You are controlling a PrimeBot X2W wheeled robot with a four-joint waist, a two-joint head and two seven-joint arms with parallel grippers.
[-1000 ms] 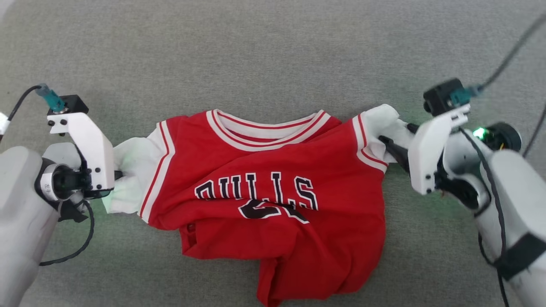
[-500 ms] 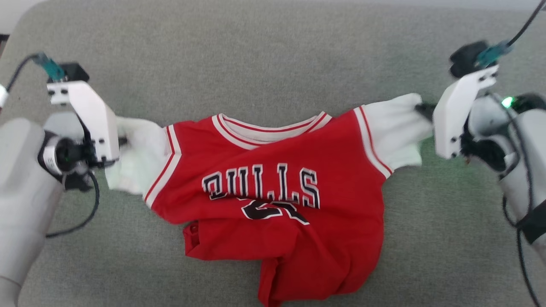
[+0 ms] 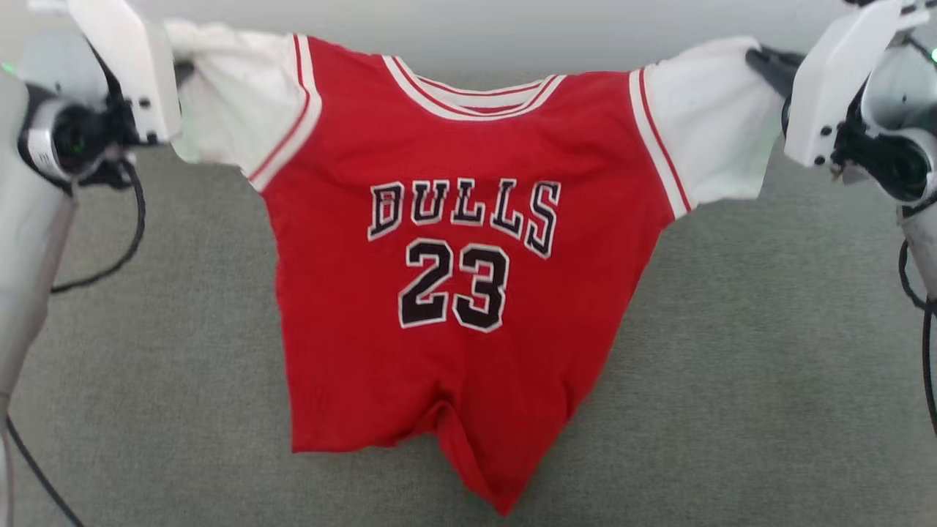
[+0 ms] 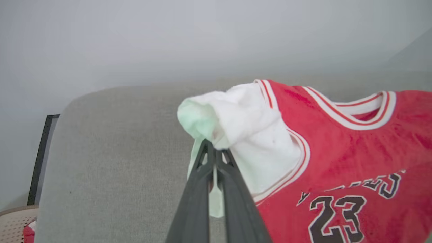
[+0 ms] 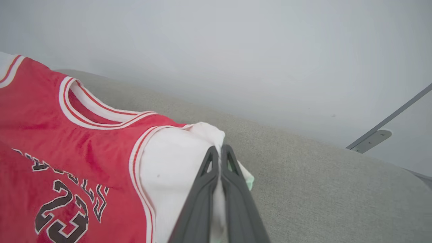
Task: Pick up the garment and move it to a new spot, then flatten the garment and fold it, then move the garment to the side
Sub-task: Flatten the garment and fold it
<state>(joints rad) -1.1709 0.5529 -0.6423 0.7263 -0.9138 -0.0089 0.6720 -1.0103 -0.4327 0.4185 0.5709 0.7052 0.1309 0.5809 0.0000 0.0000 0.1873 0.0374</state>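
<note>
The garment (image 3: 446, 307), a red jersey with white sleeves and a black "23", hangs spread in the air above the grey surface, its hem bunched to a point at the bottom. My left gripper (image 3: 183, 69) is shut on the white sleeve at the upper left. In the left wrist view the closed fingers (image 4: 207, 165) pinch that sleeve of the garment (image 4: 324, 141). My right gripper (image 3: 761, 62) is shut on the other white sleeve at the upper right. The right wrist view shows its fingers (image 5: 219, 162) clamped on the sleeve edge of the garment (image 5: 67, 135).
A grey fabric-covered surface (image 3: 768, 366) spreads below the hanging jersey, with a pale wall beyond it. A beige perforated basket (image 4: 13, 222) with a bit of red-white cloth sits at the bottom left of the left wrist view. Black cables hang by both arms.
The right gripper closed on the sleeve. Both arms rose and drew apart, lifting the crumpled jersey off the surface so it hangs open with the "23" showing.
</note>
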